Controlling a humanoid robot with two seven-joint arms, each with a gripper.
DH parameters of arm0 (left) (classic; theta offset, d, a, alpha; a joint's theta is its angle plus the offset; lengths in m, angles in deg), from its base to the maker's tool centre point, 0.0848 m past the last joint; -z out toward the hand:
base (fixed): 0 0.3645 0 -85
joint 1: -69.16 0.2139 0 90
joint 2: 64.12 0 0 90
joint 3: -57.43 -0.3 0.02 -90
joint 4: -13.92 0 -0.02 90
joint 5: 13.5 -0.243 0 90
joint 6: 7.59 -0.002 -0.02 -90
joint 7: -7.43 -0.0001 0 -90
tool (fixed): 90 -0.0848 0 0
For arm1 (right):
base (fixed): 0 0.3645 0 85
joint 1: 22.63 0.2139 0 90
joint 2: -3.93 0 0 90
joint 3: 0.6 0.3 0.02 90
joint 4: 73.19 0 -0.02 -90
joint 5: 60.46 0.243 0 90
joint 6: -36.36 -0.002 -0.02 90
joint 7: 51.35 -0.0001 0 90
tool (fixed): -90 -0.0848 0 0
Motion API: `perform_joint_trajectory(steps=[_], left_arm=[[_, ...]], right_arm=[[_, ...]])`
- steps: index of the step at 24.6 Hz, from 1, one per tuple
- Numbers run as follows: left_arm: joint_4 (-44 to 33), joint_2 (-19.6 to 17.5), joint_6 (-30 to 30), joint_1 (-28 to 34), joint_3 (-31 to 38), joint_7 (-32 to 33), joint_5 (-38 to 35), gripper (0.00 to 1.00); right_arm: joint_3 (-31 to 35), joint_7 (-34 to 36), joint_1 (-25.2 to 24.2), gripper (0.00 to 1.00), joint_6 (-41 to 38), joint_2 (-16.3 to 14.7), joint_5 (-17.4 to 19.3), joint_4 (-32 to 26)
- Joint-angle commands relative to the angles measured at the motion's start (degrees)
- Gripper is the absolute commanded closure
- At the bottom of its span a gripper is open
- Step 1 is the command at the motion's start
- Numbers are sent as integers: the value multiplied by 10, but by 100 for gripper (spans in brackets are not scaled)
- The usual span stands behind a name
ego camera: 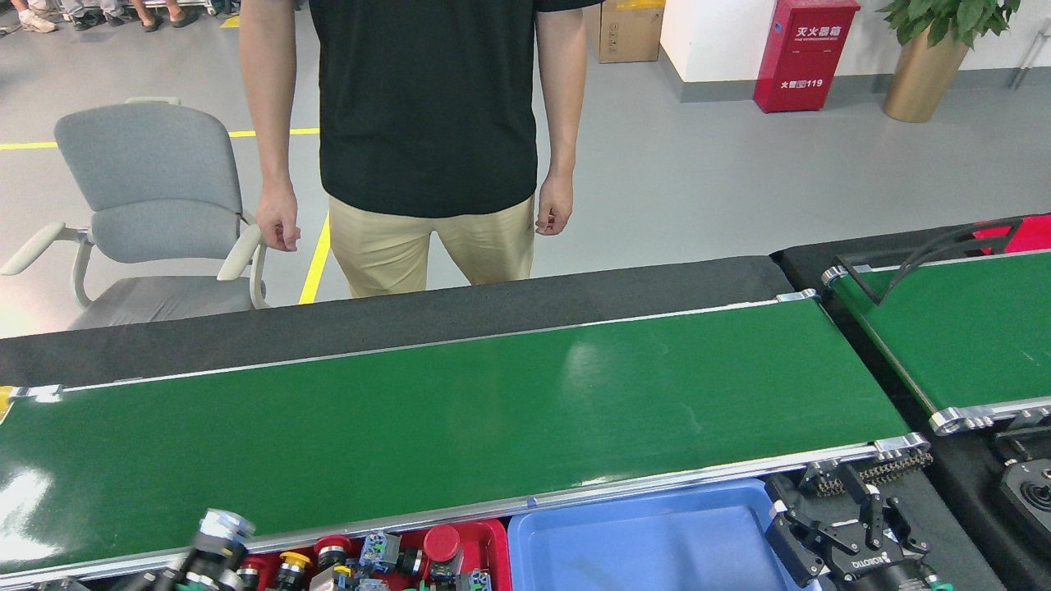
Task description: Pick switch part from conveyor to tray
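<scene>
- The left gripper (215, 538) enters at the lower left of the frame, blurred; I cannot tell how its jaws stand or whether it carries a switch part.
- It sits over the conveyor's (460, 410) near rail, just left of the red tray (495, 538) at the bottom edge.
- The tray already holds several switch parts (386, 554); the belt itself shows none.
- The right gripper (854, 542), lower right, rests parted and empty beside the blue tray (640, 533).
- Likely next: a move back out to the left, away from the tray.
</scene>
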Motion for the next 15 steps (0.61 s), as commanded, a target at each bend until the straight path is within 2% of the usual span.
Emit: perform_joint_trajectory(steps=[1,2,3,5,7,12,15], left_arm=[[-10,1,29,16,3,11,1,42],[-10,12,29,21,4,11,1,26],[-10,19,29,22,7,11,1,15],[-10,27,29,21,14,11,1,3],[-10,30,29,21,17,11,1,0],[-9,32,29,21,40,10,2,0],[-9,43,29,21,73,11,3,0]], right_arm=[[9,6,6,2,0,-5,3,-5],[16,6,6,2,0,-6,3,-5],[21,6,6,2,0,-5,3,-6],[35,6,6,2,1,-5,3,-5],[39,6,6,2,0,-5,3,-6],[38,5,8,3,3,-5,3,-12],[24,17,9,3,55,-20,4,-10]])
